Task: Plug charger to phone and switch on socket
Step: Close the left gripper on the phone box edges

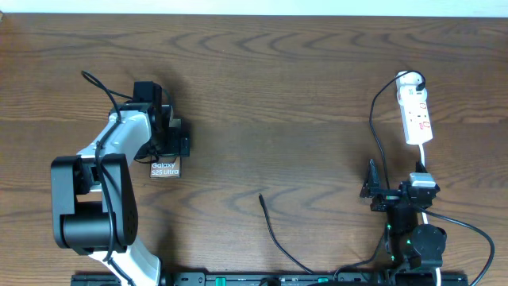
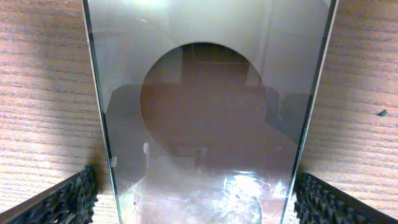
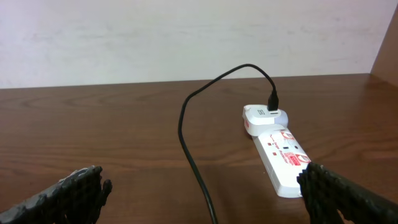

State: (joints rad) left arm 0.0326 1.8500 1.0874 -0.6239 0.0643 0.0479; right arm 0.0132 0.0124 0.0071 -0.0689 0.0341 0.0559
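Left fingers spread wide astride phone, right fingers spread empty, charger plugged into socket.

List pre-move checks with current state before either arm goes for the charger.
1. left gripper open, straddling phone: ok.
2. phone flat on table: ok.
3. charger tip lying free on table between the arms: ok.
4. charger tip in phone: not ok.
5. right gripper open and empty: ok.
6. socket switched on: cannot tell.
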